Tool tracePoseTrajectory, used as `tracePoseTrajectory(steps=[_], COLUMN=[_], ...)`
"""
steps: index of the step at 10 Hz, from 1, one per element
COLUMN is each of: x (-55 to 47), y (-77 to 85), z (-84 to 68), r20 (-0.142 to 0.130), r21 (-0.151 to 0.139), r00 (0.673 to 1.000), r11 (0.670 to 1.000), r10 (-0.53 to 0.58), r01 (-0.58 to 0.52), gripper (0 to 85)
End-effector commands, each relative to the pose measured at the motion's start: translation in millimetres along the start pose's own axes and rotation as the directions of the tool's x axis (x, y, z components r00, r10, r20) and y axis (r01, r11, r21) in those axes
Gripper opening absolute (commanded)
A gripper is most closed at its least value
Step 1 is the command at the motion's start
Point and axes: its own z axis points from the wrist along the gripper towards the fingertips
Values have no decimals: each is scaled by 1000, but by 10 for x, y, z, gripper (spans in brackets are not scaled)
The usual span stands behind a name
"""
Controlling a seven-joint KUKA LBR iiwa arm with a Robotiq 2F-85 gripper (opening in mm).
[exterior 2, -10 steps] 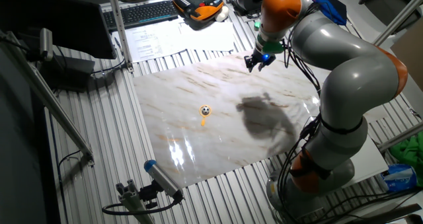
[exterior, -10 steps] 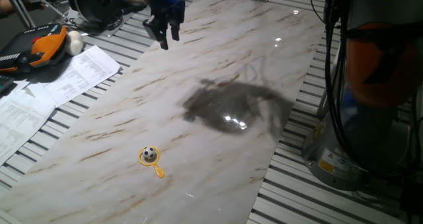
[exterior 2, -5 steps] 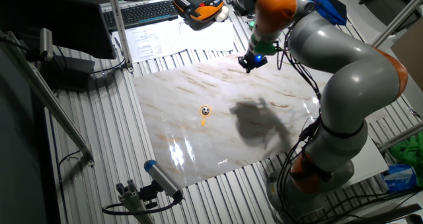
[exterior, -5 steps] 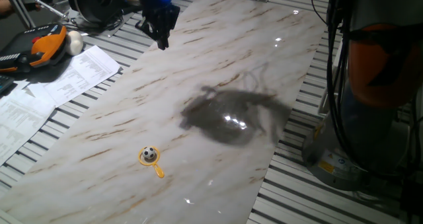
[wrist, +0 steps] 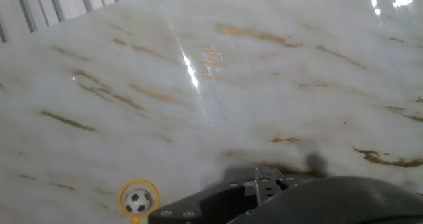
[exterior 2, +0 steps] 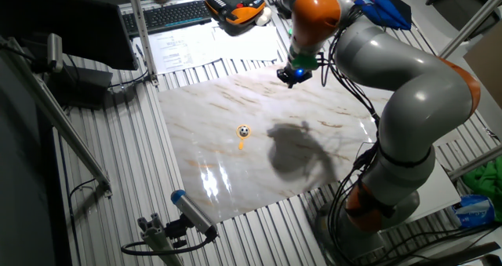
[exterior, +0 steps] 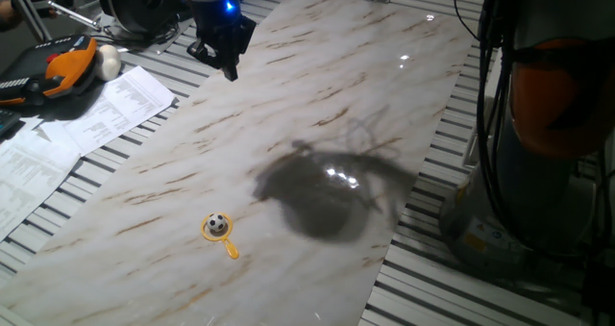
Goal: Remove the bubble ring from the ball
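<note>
My gripper (exterior: 229, 68) hangs well apart from the bubble ring (exterior: 220, 232) encircling the ball (exterior: 218, 224); I cannot tell its finger spread.

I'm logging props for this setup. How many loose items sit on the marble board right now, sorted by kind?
Soccer-pattern ball: 1
Yellow-orange bubble ring, lying around the ball: 1
Total: 2

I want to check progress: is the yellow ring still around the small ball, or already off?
Still on. The ring lies flat encircling the ball; the claw is far away.
</note>
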Motion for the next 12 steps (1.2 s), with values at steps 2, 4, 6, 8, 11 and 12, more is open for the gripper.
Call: tracePoseTrajectory(steps=[2, 4, 6, 8, 11, 12], x=[-24, -55, -54, -34, -34, -34], y=[6, 11, 27, 29, 29, 29], z=[4, 44, 45, 38, 38, 38], r20=[11, 12, 14, 12, 35, 23], r21=[12, 4, 16, 33, 45, 27], r00=[1000, 1000, 1000, 999, 999, 1000], r11=[1000, 1000, 1000, 999, 999, 1000], r10=[1, 15, 22, 34, 22, 6], r01=[-1, -15, -23, -35, -23, -7], gripper=[0, 0, 0, 0, 0, 0])
